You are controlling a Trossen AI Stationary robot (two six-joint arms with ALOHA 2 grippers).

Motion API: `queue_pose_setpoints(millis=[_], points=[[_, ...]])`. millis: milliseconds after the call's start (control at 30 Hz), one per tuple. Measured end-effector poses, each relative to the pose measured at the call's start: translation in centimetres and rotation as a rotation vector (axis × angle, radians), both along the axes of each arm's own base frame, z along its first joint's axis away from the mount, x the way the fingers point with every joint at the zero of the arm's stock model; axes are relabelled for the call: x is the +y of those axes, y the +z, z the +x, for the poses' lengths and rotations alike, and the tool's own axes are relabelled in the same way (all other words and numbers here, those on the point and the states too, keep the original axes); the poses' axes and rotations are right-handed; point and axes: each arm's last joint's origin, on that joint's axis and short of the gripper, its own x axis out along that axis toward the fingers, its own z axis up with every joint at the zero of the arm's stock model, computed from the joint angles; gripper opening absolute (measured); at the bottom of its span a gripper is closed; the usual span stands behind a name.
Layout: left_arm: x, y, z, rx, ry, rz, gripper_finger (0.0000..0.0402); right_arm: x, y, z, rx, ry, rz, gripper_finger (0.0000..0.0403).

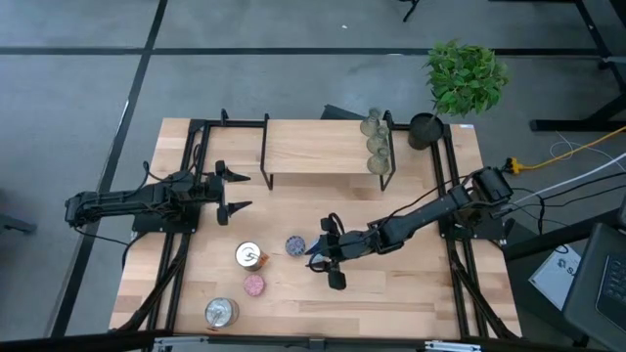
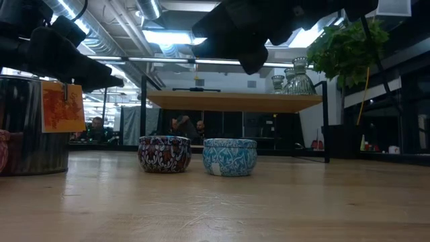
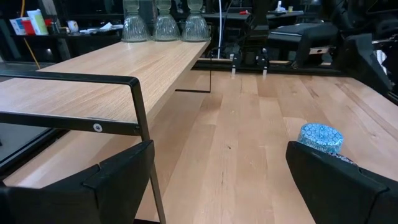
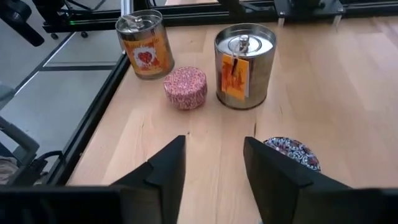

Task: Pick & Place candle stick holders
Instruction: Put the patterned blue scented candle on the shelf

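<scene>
Nearest edge, seven o'clock: two silvery holders (image 1: 251, 255) and a pink holder (image 1: 253, 285) wait unsorted. Mid-table, right gripper (image 1: 326, 256) hovers, fingers parted, empty, beside purple-speckled holder (image 1: 294, 244). Left gripper (image 1: 235, 191) idles released at nine. Shelf (image 1: 318, 147) beyond carries three green glass holders (image 1: 376, 143).

A pale wooden table (image 1: 411, 293) carries a raised wooden shelf (image 1: 318, 147) holding three glass holders (image 1: 376, 147). Just beside the right arm's jaws lie a blue tin (image 2: 230, 156) and speckled tin (image 1: 294, 244); beyond them, a pink tin (image 4: 185, 88) and two silvery cans (image 4: 244, 57).
</scene>
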Motion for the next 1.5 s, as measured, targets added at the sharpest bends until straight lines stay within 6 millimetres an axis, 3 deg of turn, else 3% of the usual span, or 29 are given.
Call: queue_pose_setpoints(millis=[433, 700, 1100, 1500], points=[[0.0, 0.0, 0.0, 0.000, 0.000, 0.000, 0.0363, -0.2, -0.7, -0.3, 0.094, -0.051, 0.049, 0.0303], [0.0, 0.0, 0.0, 0.000, 0.000, 0.000, 0.0363, -0.4, -1.7, -0.3, 0.134, -0.115, 0.035, 0.0361], [0.0, 0.0, 0.0, 0.000, 0.001, 0.000, 0.0363, -1.3, -5.8, 0.6, 0.230, -0.166, -0.055, 0.0380], [0.0, 0.0, 0.0, 0.000, 0.000, 0.000, 0.0363, -2.4, -6.6, 0.6, 0.293, -0.185, -0.091, 0.0380]])
